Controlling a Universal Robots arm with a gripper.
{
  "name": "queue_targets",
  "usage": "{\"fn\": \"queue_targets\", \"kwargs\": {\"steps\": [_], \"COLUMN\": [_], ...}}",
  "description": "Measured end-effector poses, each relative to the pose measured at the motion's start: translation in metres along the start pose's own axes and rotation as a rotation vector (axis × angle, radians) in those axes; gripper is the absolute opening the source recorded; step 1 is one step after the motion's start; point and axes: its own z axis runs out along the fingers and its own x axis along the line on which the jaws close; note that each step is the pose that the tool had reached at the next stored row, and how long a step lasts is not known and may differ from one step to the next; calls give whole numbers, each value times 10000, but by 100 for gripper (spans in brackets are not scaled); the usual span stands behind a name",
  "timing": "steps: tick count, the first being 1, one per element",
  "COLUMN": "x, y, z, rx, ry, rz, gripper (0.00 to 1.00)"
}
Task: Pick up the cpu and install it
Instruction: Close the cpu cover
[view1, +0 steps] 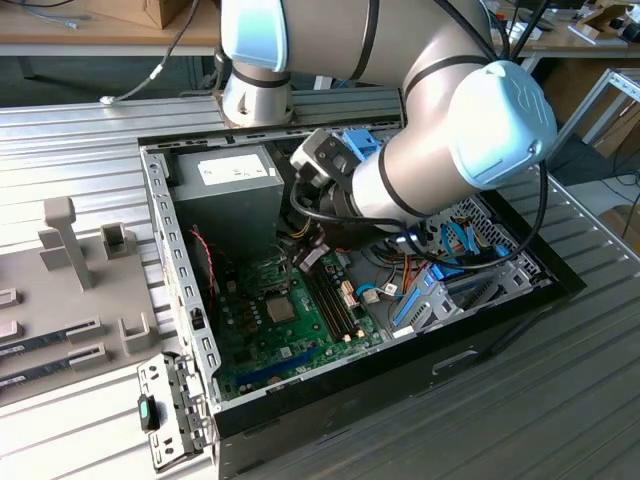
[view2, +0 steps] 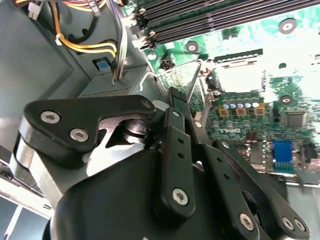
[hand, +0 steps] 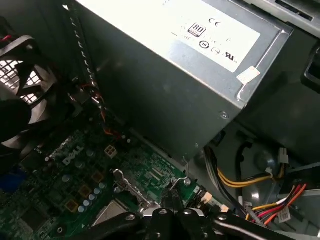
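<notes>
On the exterior view's left sits a grey tray (view1: 60, 300) with little holders on it. Next to it is the open computer case (view1: 165, 230). A big grey power box (view1: 225, 175) fills the far corner of the case. Below it, the green board (view1: 250, 350) lies flat on the case floor.

The cpu (view1: 281, 308) is a small, flat, silver-grey square with a plain top. It lies near the middle of the green board, in its square seat. It lies flat with its plain top facing up. All its sides look the same length, so it has no long way. Its edges run the same way as the board's edges. In the second wrist view the cpu (view2: 239, 75) looks bright and pale beside a thin metal frame. In the first wrist view one corner of the cpu (hand: 111, 214) shows beside a thin metal lever (hand: 125, 184).

Just to the right of the cpu, the gripper (view1: 312, 258) reaches down into the case, above the board. In both wrist views its black fingertips (view2: 176, 97) (hand: 173, 196) are pressed close together, and I see nothing between them. They are near the cpu but not touching it.

Further right are long dark slots (view1: 335, 305), then blue parts (view1: 425, 295).
</notes>
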Motion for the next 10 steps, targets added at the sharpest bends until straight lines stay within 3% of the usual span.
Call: {"fn": "queue_targets", "kwargs": {"steps": [5, 10], "x": [91, 92], "y": [-106, -108], "z": [-59, -60], "rx": [-51, -51], "ry": [-37, -37], "rz": [-12, -12], "gripper": [11, 11]}}
